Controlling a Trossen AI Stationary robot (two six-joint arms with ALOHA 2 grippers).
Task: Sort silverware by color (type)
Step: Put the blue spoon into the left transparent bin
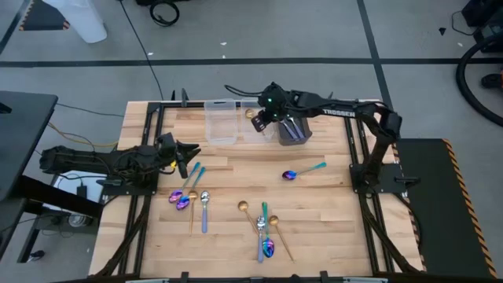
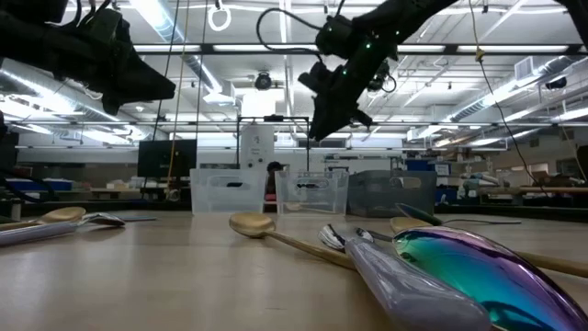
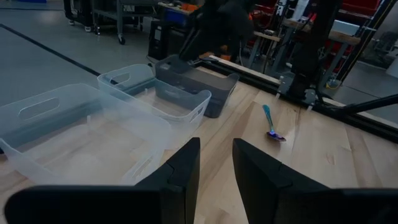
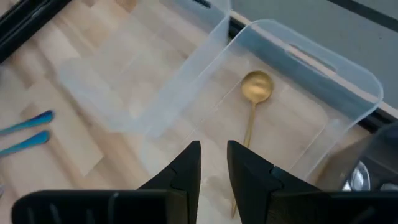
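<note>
Right gripper [image 4: 213, 163] was held over the middle clear plastic bin [image 4: 348, 68], empty, fingers parted by a narrow gap.

A gold spoon [image 4: 254, 102] was seen lying inside that bin (bowl toward the far wall), directly below the fingers and not gripped. The left gripper [image 3: 215, 168] was held well above the table's left side, slightly open, nothing held. Most of the other silverware was left on the wooden table [image 1: 330, 212]: an iridescent teal-handled spoon [image 1: 302, 171] alone right of centre, a mixed cluster [image 1: 265, 232] near the front edge, another group [image 1: 191, 198] just beside the left gripper. A dark grey bin [image 1: 295, 131] was placed beside the clear ones.
</note>
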